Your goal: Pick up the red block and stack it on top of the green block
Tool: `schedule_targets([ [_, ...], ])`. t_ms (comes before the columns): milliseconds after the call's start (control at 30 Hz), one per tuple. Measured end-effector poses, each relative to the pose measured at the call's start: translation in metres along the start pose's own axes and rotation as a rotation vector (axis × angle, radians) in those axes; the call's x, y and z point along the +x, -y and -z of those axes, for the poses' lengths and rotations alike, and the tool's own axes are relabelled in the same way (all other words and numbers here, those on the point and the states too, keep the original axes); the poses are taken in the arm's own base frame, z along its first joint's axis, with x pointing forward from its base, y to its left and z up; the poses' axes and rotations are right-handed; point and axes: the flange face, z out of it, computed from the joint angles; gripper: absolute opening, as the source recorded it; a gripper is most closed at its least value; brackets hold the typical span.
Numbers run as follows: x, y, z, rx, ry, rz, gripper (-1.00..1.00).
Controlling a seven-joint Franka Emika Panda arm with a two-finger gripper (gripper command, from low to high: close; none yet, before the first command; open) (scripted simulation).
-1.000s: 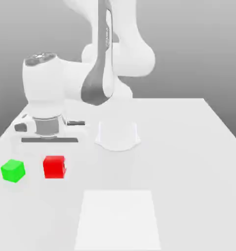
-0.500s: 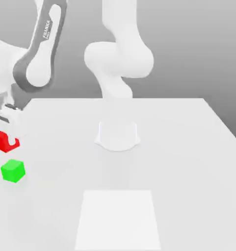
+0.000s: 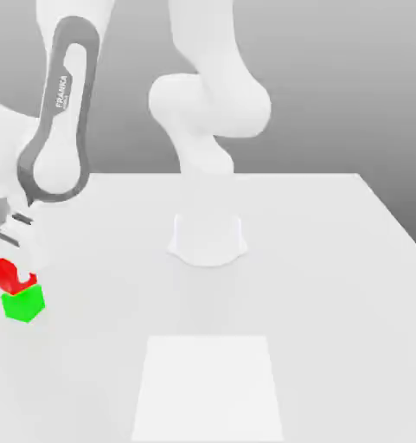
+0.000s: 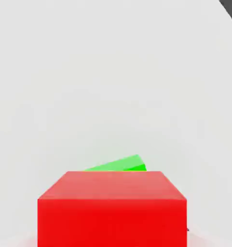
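Red, smooth-faced and flat-sided, the red block (image 3: 7, 274) is above the green block (image 3: 23, 304), their outlines meeting in the exterior view (whether it bears fully on the green one, I cannot tell). My gripper (image 3: 19, 270) is at the red block, its pale parts covering some of that bright face; clenched on it or released, I cannot tell from here.

The green block is just as plain, a crisp-cornered cube on the pale tabletop (image 3: 297, 268). In the hand view it slants out from behind the red block, so their edges do not run parallel, and only a pale green strip and a darker corner of it show past the red edge.

Above the green block comes my arm (image 3: 60, 112), glossy white and rounded, with a dark grey band framing one link. Toward the exterior view's right from the green block, well apart, the white base (image 3: 208, 240) has a curved, flared foot. Nearer the camera than the green block, and also to its right in that view, lies a flat white panel (image 3: 208, 388) with straight edges. Between green block and panel the matte surface is open, and past the base it runs wide to the table's slanting far-side edge.
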Motion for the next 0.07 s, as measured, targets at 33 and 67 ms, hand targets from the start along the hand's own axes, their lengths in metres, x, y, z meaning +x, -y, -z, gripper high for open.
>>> schedule_targets([
  [33, 0.0000, 0.0000, 0.0000, 0.000, 0.000, 0.000, 1.00],
  [67, 0.0000, 0.0000, 0.0000, 0.000, 0.000, 0.000, 1.00],
])
